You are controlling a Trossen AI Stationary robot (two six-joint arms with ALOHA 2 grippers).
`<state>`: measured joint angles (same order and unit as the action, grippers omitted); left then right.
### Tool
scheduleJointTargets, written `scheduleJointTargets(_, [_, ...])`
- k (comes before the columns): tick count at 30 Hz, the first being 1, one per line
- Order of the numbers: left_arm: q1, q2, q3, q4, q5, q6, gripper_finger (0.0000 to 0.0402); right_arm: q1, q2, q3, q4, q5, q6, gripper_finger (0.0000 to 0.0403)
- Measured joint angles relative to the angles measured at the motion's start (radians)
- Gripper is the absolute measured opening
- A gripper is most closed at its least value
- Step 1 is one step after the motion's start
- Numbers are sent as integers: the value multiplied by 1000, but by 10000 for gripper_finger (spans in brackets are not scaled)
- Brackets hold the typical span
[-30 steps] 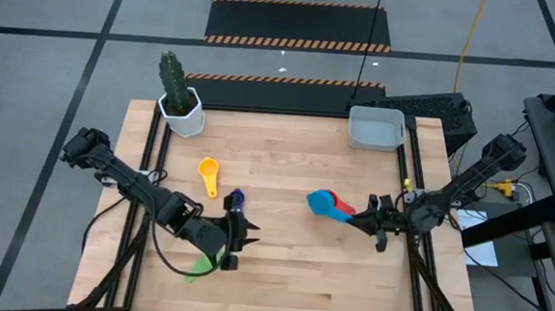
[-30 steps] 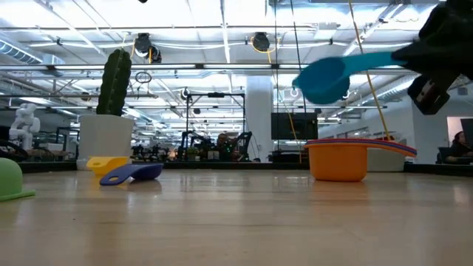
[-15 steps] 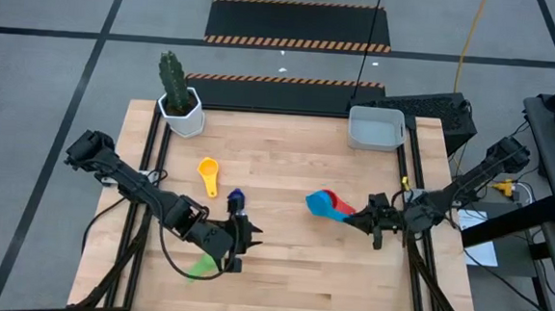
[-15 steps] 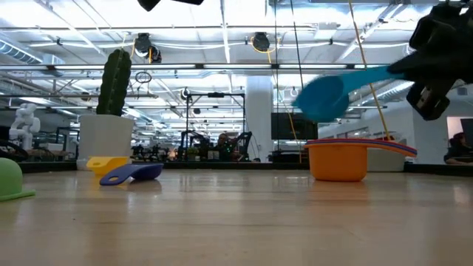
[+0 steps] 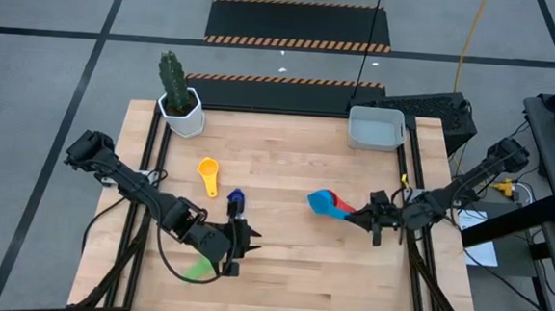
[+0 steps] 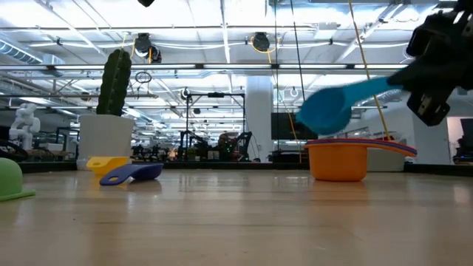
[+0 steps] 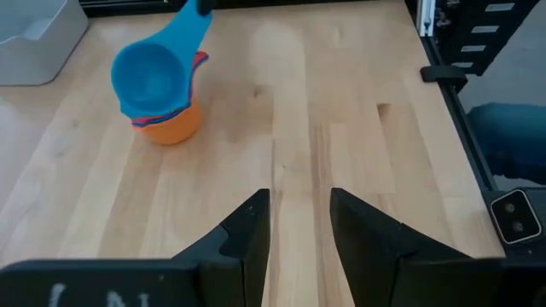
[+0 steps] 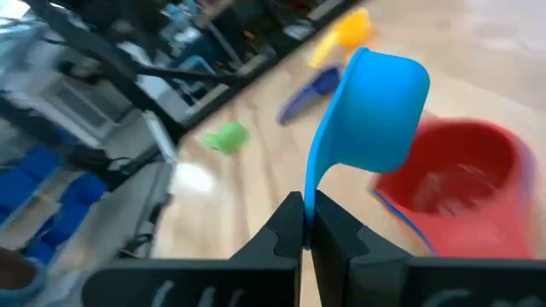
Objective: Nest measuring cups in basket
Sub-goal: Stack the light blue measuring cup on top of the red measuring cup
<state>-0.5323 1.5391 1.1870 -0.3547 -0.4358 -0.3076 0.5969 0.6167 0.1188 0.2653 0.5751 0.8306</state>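
Measuring cup, light blue (image 6: 327, 107), was pinched by its handle in the shut right claw (image 8: 305, 223) above the orange-red stack (image 7: 168, 119), apparently for nesting, while the part-open left claw (image 7: 299, 223) held nothing over the tabletop (image 5: 297, 157).

Wooden table (image 5: 286, 175) seen from above; white hexagonal pot with cactus (image 5: 179, 99) at far left corner; grey basket (image 5: 376, 129) at far right corner; yellow cup (image 5: 208, 174) lies left of centre, dark blue cup (image 5: 235, 200) just nearer; left gripper (image 5: 235, 242) sits by the blue cup, fingers apart, green cup (image 5: 193, 267) partly under that arm; right gripper (image 5: 363, 217) holds a light blue cup (image 5: 322, 204) by the handle, over a red cup (image 5: 337, 206), probably a stack.
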Motion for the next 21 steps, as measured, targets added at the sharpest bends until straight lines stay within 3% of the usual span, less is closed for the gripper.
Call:
scheduleJointTargets(6, [0,0,0,0,0,1,127,-33,0,1,-121,0,116,0])
scheduleJointTargets(21, [0,-1,0,0,0,1,127,-39,0,2,-122,-3,131,44])
